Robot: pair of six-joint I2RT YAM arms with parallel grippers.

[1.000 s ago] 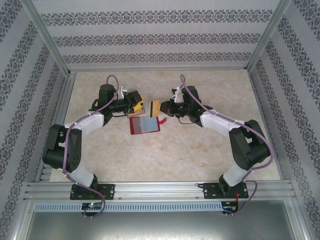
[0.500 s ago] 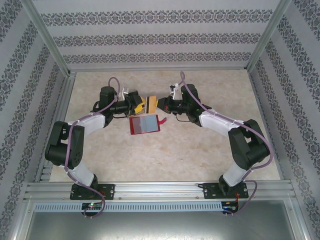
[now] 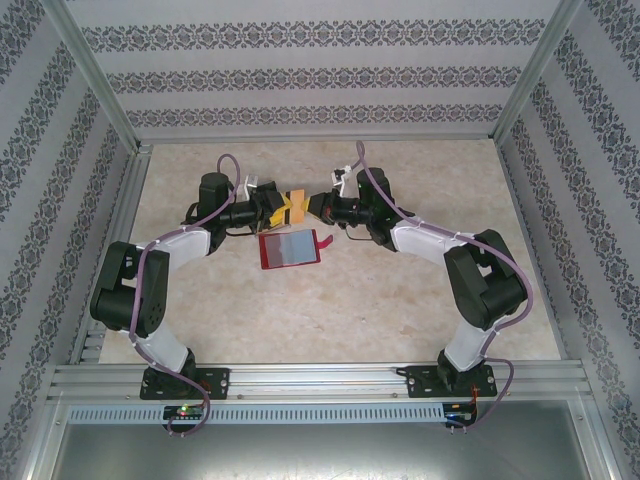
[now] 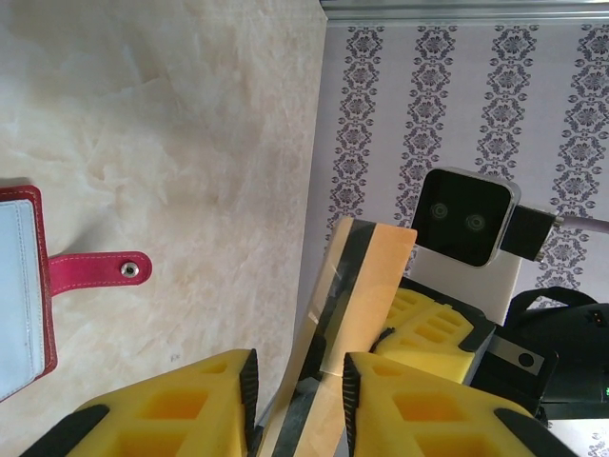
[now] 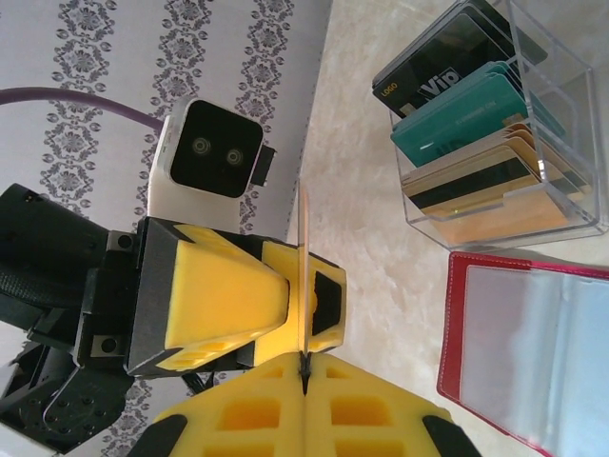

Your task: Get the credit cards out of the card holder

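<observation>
your right claw (image 5: pixel 304 381) is pinching shut on one tan striped card (image 4: pixel 366 276), and your left claw is still open around it. one red card holder (image 3: pixel 289 249) is lying open on the table (image 3: pixel 380 300) just on the near side of the two claws, beside one clear box (image 5: pixel 571 114) of cards (image 5: pixel 457 124).

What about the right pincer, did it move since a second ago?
Yes. Measured against the open red card holder, the right pincer has slid left, bringing the tan card it holds up to the open left pincer.
</observation>
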